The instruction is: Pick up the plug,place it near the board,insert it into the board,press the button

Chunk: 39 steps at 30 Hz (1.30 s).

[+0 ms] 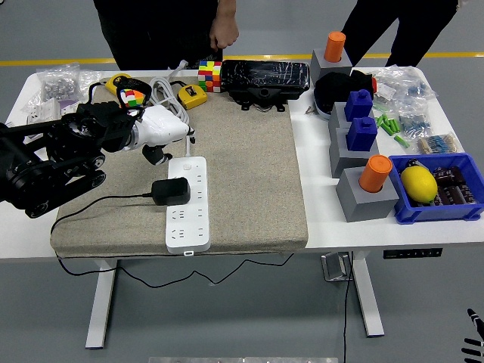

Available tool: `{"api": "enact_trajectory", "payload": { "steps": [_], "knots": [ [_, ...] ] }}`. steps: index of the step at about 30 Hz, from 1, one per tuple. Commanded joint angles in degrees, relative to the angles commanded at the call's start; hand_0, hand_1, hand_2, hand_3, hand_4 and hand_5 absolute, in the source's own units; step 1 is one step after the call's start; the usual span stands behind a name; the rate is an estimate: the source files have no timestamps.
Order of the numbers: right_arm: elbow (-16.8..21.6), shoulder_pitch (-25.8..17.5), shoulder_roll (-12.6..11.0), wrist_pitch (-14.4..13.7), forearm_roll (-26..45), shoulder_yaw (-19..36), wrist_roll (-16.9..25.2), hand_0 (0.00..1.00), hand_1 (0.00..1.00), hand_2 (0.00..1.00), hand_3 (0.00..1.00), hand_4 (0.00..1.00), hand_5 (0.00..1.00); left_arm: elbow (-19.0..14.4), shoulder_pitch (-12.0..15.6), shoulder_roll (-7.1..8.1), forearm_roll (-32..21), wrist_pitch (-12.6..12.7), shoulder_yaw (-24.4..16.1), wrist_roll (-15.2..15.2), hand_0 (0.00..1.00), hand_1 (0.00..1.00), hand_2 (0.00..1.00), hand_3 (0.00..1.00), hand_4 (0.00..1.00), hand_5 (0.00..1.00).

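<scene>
1. 1 view only, the head view: the left robot hand (168, 130) hangs over the far end of the white power strip (187, 203), which lies lengthwise on the grey mat (242, 166) on the bench (325, 219).
2. Its white fingers (184, 129) are loosely extended and hold nothing; the index points down toward the strip's far end, where I judge the button sits, though the button itself is too small to make out.
3. The black plug (171, 190) sits on the strip's left side, about midway along it, apparently seated in a socket; its thin black cable (91, 203) runs left across the mat and off the bench edge.
4. The right robot hand (473, 344) shows only as a few dark fingertips at the lower right corner, well below the bench; whether it is spread or curled cannot be told.
5. Handling, as a judgement: the plug is a small, rigid, light block with smooth plastic faces, so a pinch across its 2 broad sides would hold best, never by the limp cable, which would only drag.
6. The strip is light and free on the mat, so a firm press on the button may slide or tip it; a straight downward push suits it.
7. Insertion looks done, with the button press left.
8. At the far side, a person's hand (224, 34) hangs near the colour cube (209, 76), clear of the work.
</scene>
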Motion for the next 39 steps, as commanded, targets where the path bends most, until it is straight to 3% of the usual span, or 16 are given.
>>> {"api": "enact_trajectory", "payload": {
  "steps": [1, 6, 10, 12, 13, 15, 21, 23, 27, 32, 36, 37, 39],
  "knots": [
    [0.0, 0.0, 0.0, 0.0, 0.1, 0.0, 0.0, 0.838, 0.750, 0.712, 0.765, 0.998, 0.985, 0.2, -0.1, 0.13, 0.9, 1.2, 0.4, -0.5, 0.162, 0.045, 0.170, 0.819, 0.512, 0.002],
    [0.0, -0.1, -0.1, 0.0, -0.2, 0.3, 0.0, 0.838, 0.750, 0.712, 0.765, 0.998, 0.985, 0.2, -0.2, 0.59, 5.3, 6.2, 1.8, -2.6, 0.162, 0.045, 0.170, 0.819, 0.512, 0.002],
    [0.0, 0.0, -0.2, 0.0, -0.2, 0.2, 0.0, 0.838, 0.749, 0.712, 0.765, 0.998, 0.987, -0.5, -0.1, 1.26, 5.1, 7.3, 2.5, -3.3, 0.167, 0.053, 0.178, 0.834, 0.476, 0.002],
    [0.0, 0.0, -0.2, -0.1, 0.0, 0.2, 0.0, 0.838, 0.749, 0.712, 0.765, 0.998, 0.987, -1.3, -0.2, 2.01, 5.4, 9.8, 3.6, -4.9, 0.167, 0.053, 0.178, 0.834, 0.476, 0.002],
    [0.0, 0.0, -0.2, -0.1, 0.0, 0.2, 0.0, 0.839, 0.750, 0.712, 0.766, 0.998, 0.992, -1.4, -0.3, 2.15, 5.6, 10.5, 3.9, -5.4, 0.188, 0.057, 0.234, 0.858, 0.441, 0.002],
    [0.0, 0.1, -0.2, 0.0, -0.2, 0.3, 0.0, 0.839, 0.750, 0.712, 0.766, 0.998, 0.992, -1.4, -0.4, 2.32, 6.8, 13.0, 4.5, -6.2, 0.188, 0.057, 0.234, 0.858, 0.441, 0.002],
    [0.0, 0.4, -0.4, -0.1, -0.2, 0.3, 0.2, 0.838, 0.751, 0.712, 0.767, 0.998, 0.996, 1.3, 0.0, 2.51, 7.4, 24.3, 4.8, -11.4, 0.201, 0.065, 0.226, 0.890, 0.420, 0.002],
    [0.0, 0.5, -0.4, -0.2, -0.2, 0.3, 0.2, 0.838, 0.751, 0.712, 0.767, 0.998, 0.996, 1.8, 0.1, 2.51, 7.0, 26.2, 5.1, -12.2, 0.201, 0.065, 0.226, 0.890, 0.420, 0.002],
    [0.0, 0.4, -0.5, -0.2, -0.5, 0.6, 0.2, 0.838, 0.750, 0.712, 0.769, 0.998, 0.996, 4.4, 0.6, 2.06, 6.8, 26.1, 5.3, -12.7, 0.204, 0.067, 0.230, 0.884, 0.423, 0.002],
    [0.0, 0.4, -0.5, -0.2, -0.7, 0.8, 0.2, 0.838, 0.750, 0.713, 0.766, 0.998, 0.997, 5.9, 1.6, 2.13, 7.7, 24.0, 4.5, -12.9, 0.208, 0.077, 0.234, 0.871, 0.434, 0.002],
    [0.0, 0.5, -0.4, -0.2, -0.8, 0.7, 0.2, 0.838, 0.750, 0.713, 0.766, 0.998, 0.997, 6.7, 2.5, 2.08, 8.3, 21.7, 4.1, -12.4, 0.208, 0.077, 0.234, 0.871, 0.434, 0.002],
    [0.0, 0.6, -0.4, -0.2, -0.8, 0.7, 0.2, 0.838, 0.750, 0.713, 0.766, 0.998, 0.998, 6.7, 2.7, 2.13, 8.5, 21.3, 4.1, -12.1, 0.213, 0.080, 0.236, 0.820, 0.453, 0.002],
    [0.0, 0.7, -0.5, -0.2, -0.6, 0.6, 0.2, 0.838, 0.750, 0.713, 0.766, 0.998, 0.998, 6.6, 2.9, 2.36, 6.2, 18.4, 4.2, -10.7, 0.213, 0.080, 0.236, 0.820, 0.453, 0.002]
  ]
}}
